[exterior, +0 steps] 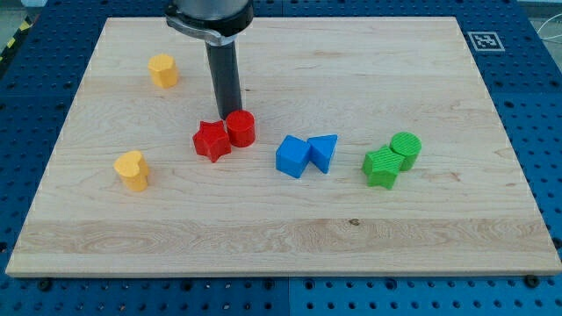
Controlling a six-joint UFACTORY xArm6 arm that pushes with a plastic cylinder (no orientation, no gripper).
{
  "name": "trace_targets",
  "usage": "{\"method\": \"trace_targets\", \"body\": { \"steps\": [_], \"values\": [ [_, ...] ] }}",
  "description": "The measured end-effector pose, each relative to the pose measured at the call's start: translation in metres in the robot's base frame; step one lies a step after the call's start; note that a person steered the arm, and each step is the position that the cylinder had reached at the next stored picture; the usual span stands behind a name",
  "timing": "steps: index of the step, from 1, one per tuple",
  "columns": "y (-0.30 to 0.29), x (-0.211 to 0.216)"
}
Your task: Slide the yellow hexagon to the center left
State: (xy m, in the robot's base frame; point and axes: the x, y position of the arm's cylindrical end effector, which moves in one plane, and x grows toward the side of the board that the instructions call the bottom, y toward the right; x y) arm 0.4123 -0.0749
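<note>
yellow hexagon [163, 70] left of my tip [230, 117]

Two yellow blocks [162, 70] [132, 170], two red blocks [212, 140] [241, 128], two blue blocks [292, 157] [323, 152] and two green blocks [382, 167] [406, 149] sit on a pale wooden board [281, 228] over blue pegboard [544, 105].

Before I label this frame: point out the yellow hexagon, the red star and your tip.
yellow hexagon [162, 69], camera view, top face
red star [211, 139], camera view, top face
my tip [230, 115], camera view, rod's lower end
</note>
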Motion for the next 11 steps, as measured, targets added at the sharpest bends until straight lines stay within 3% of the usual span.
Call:
{"method": "trace_targets", "body": {
  "steps": [2,4,6,11],
  "values": [
    [0.0,-0.004],
    [-0.006,-0.067],
    [-0.041,-0.103],
    [-0.118,-0.095]
  ]
}}
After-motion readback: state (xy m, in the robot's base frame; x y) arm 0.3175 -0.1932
